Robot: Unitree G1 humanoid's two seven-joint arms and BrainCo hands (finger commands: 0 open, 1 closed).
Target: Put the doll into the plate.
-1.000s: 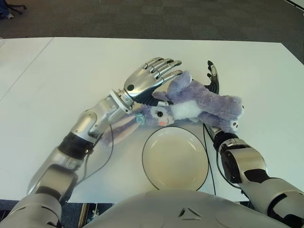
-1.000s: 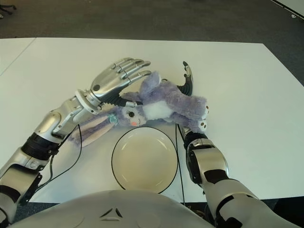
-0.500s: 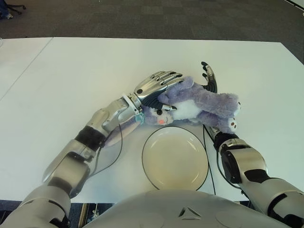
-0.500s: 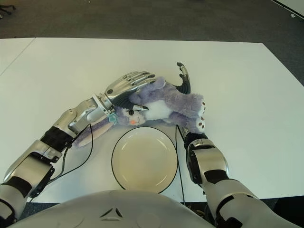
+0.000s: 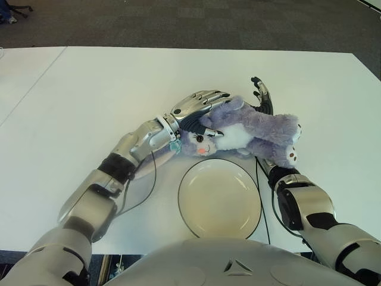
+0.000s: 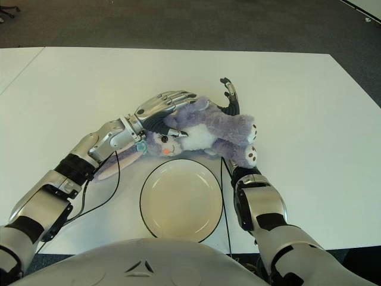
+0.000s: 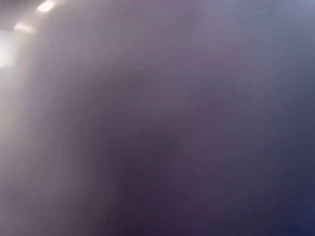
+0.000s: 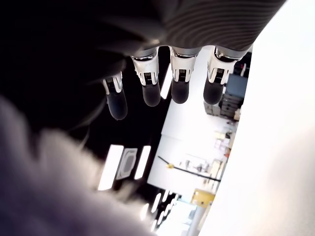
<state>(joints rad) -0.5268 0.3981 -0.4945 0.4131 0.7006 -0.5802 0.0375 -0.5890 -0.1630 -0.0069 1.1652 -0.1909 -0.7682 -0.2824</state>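
The purple plush rabbit doll (image 5: 253,128) lies on its side on the white table (image 5: 83,89), just behind the empty cream plate (image 5: 219,199) with its dark rim. My left hand (image 5: 193,107) lies on top of the doll's head, fingers stretched flat over it; purple fur (image 7: 157,118) fills the left wrist view. My right hand (image 5: 262,95) stands behind the doll's body with its fingers (image 8: 179,83) straight and spread, and the doll leans against its palm. One long ear (image 5: 143,164) trails under my left forearm.
A thin black cable (image 5: 140,193) loops on the table left of the plate, and another runs along the plate's right side. Dark carpet (image 5: 178,24) lies beyond the far table edge.
My left hand has come down from above onto the doll's head and settled there. The doll and my right hand have shifted slightly left.
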